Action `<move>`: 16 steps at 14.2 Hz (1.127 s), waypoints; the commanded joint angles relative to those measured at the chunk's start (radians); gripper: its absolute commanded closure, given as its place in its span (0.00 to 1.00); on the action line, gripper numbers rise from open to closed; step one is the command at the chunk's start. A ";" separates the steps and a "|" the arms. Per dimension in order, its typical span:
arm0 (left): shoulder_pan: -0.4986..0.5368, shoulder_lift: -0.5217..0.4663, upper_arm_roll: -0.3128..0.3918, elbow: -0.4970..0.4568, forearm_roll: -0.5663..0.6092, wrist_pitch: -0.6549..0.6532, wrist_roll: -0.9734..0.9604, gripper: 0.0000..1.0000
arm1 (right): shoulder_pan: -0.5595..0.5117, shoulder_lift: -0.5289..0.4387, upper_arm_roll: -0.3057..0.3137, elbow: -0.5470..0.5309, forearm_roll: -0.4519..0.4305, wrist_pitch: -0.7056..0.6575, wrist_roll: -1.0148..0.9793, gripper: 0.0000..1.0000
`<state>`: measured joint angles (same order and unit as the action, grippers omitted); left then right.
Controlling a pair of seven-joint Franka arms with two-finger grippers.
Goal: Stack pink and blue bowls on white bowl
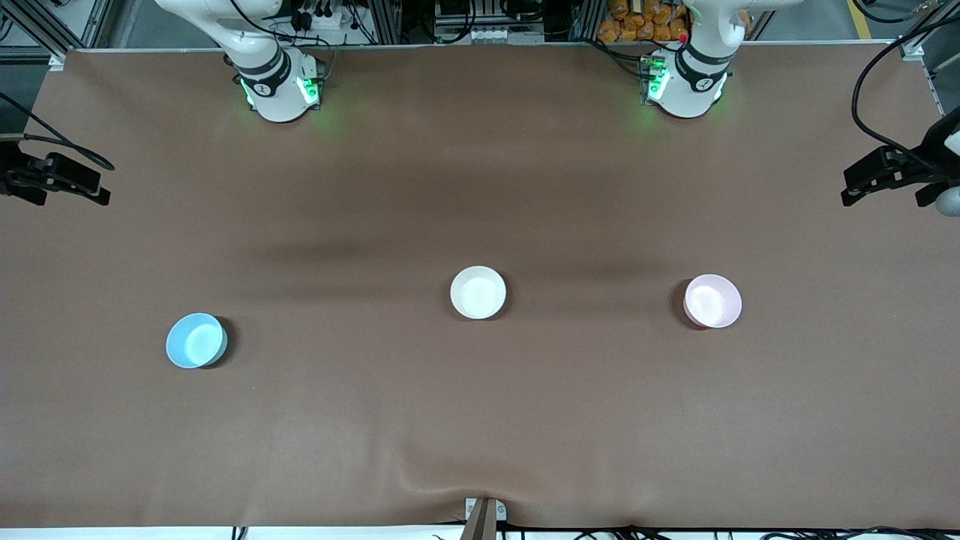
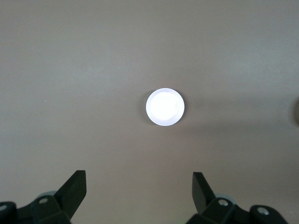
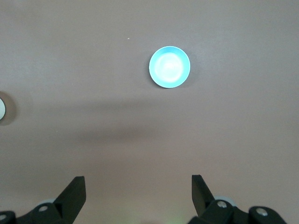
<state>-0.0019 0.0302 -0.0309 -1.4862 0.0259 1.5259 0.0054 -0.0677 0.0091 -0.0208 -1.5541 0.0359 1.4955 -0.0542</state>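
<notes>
The white bowl (image 1: 478, 292) sits upright mid-table. The pale pink bowl (image 1: 712, 301) stands toward the left arm's end. The light blue bowl (image 1: 196, 340) stands toward the right arm's end, a little nearer the front camera. All three are apart and empty. My left gripper (image 2: 139, 186) is open and empty, high over the table, with the pink bowl (image 2: 165, 107) far below it. My right gripper (image 3: 138, 186) is open and empty, high up, with the blue bowl (image 3: 169, 66) far below and the white bowl's edge (image 3: 1, 109) at the frame's border. Both grippers show at the side edges of the front view.
The brown table cover (image 1: 480, 420) has a wrinkle by a clamp (image 1: 484, 517) at its front edge. My black grippers reach in at the right arm's end (image 1: 56, 180) and the left arm's end (image 1: 892, 176). The arm bases (image 1: 277, 86) (image 1: 686, 82) stand along the back edge.
</notes>
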 commanded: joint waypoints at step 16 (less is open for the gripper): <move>0.052 0.197 0.005 -0.043 0.006 0.081 0.061 0.00 | -0.047 -0.004 0.009 -0.004 -0.004 -0.001 -0.067 0.00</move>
<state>0.0451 0.1948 -0.0232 -1.5107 0.0194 1.5657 0.0492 -0.0899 0.0096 -0.0231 -1.5562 0.0356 1.4964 -0.0845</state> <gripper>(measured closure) 0.000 0.000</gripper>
